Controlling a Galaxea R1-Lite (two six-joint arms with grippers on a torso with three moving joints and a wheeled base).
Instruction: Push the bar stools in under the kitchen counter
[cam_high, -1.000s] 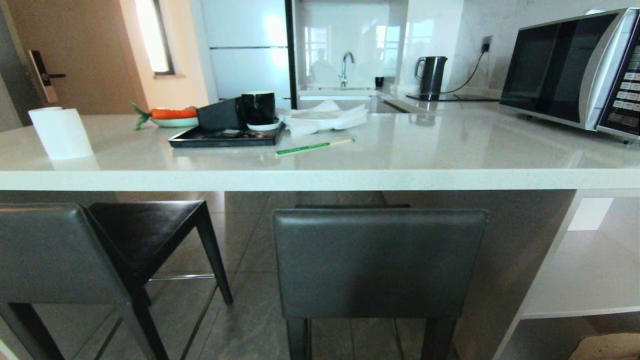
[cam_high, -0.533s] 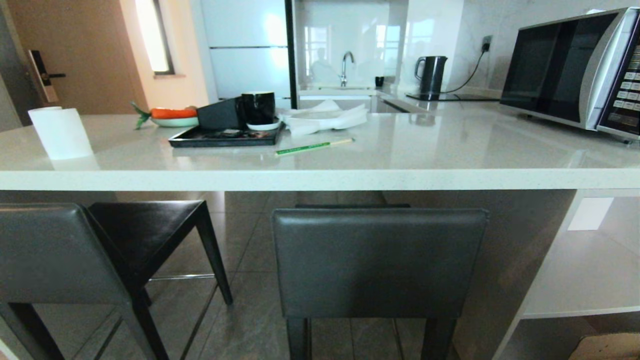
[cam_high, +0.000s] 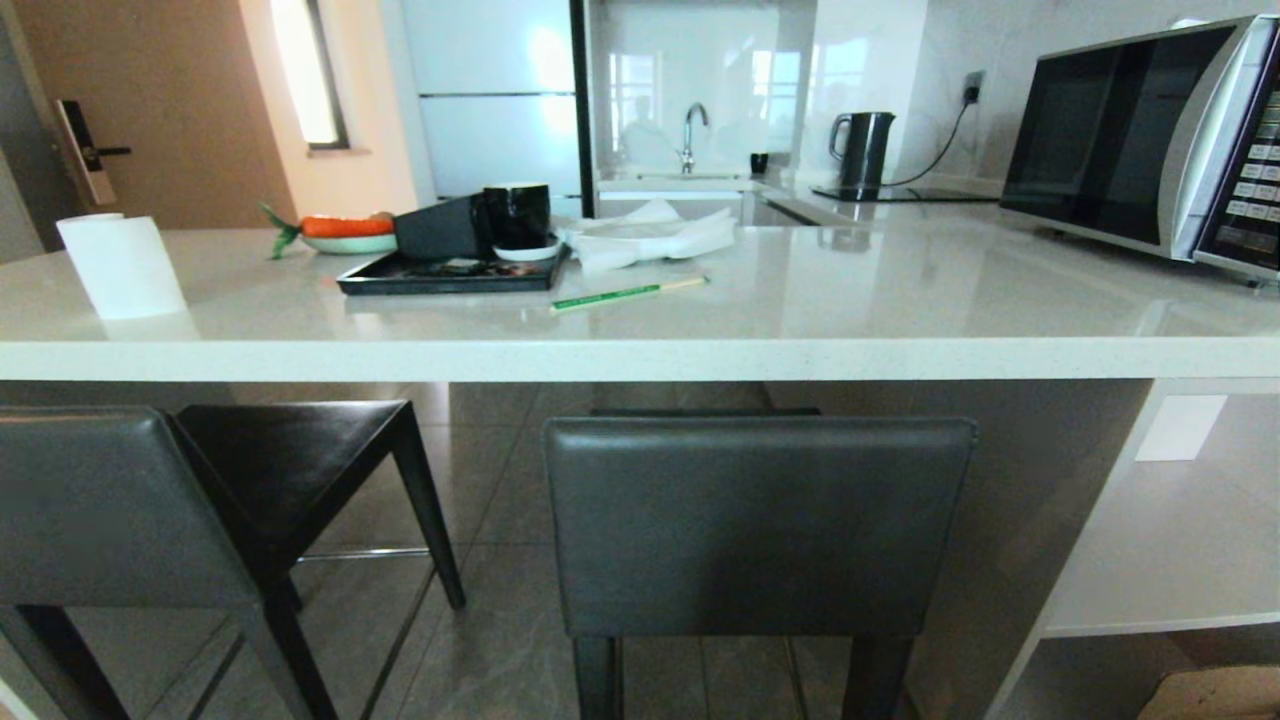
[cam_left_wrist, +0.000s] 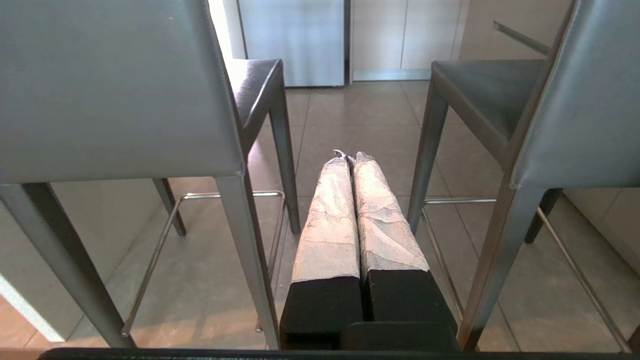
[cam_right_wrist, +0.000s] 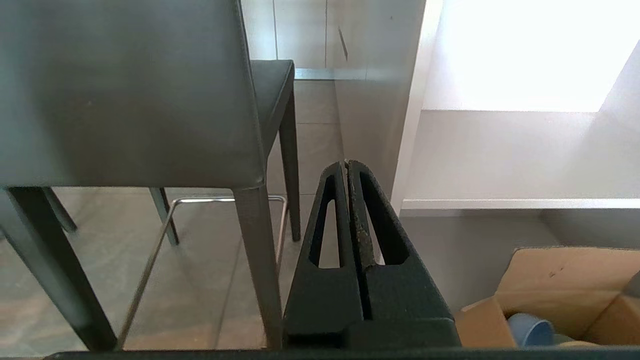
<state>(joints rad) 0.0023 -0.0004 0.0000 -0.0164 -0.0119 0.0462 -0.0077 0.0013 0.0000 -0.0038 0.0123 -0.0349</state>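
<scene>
I'm at what I take to be the start of the job: both bar stools stand in front of the kitchen counter (cam_high: 640, 355) and neither is fully pushed in. The middle stool (cam_high: 758, 525) faces the tabletop squarely, its backrest just below the thick white edge and its seat already partly under it; the left stool (cam_high: 110, 505) sits skewed, its seat corner angled toward the gap between the two. Neither arm shows in the head view. From the wrist views, my left end effector (cam_left_wrist: 350, 159) is clenched with nothing in it, its wrapped fingers pressed together, low in the gap between the two stools and touching neither. My right end effector (cam_right_wrist: 347, 164) is likewise clenched and empty, just beside the middle stool's right rear leg, near the white end panel (cam_right_wrist: 407, 130). Next, I judge, I need to set a closed end effector flat against a backrest and drive forward, keeping the push centred so the stool slides straight rather than pivoting. The left stool will likely need squaring first. Around me: an open cardboard box (cam_right_wrist: 560, 295) on the floor under the shelves could foul the right arm. On the tabletop sit a microwave (cam_high: 1150, 140), a black tray (cam_high: 450, 272), a paper roll (cam_high: 120, 265) and a green pen (cam_high: 625, 293), all clear of the push.
</scene>
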